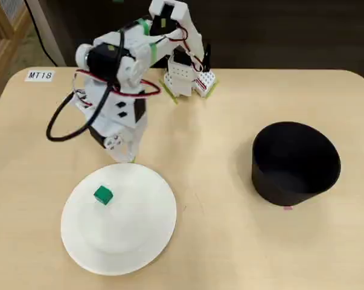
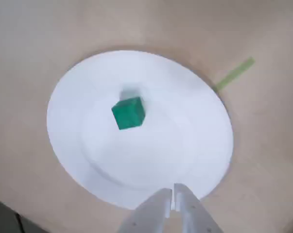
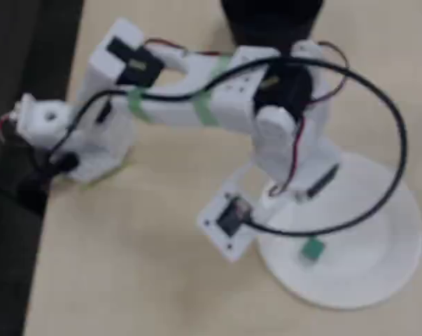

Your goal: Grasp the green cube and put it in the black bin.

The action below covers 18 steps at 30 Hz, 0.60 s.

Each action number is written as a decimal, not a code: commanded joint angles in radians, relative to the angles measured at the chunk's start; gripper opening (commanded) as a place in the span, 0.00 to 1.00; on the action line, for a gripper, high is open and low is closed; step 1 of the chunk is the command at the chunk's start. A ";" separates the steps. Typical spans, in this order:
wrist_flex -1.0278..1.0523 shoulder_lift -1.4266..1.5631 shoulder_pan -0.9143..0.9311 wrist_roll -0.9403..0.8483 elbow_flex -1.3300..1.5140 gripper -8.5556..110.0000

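One green cube (image 1: 102, 195), sitting on one white plate (image 1: 139, 241) at lower left of a fixed view, left of plate centre. One black bin (image 1: 295, 163) at right of the same frame, well apart from the plate. Gripper (image 2: 174, 193) enters the wrist view bottom edge, fingers pressed together, holding nothing, hanging over the plate rim, clear of the cube. One strip of green tape (image 2: 233, 74) upper right in wrist view.

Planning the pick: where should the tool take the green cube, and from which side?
Probably from straight above, closing on two opposite flat side faces of the cube. It sits alone on the plate, sides free, turned slightly in the wrist view, so rotate the shut tool to match.
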 commanded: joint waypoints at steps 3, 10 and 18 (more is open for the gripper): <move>0.006 -0.118 0.040 -0.058 -0.204 0.07; 0.006 -0.305 0.063 -0.092 -0.436 0.07; 0.006 -0.353 0.081 -0.100 -0.449 0.07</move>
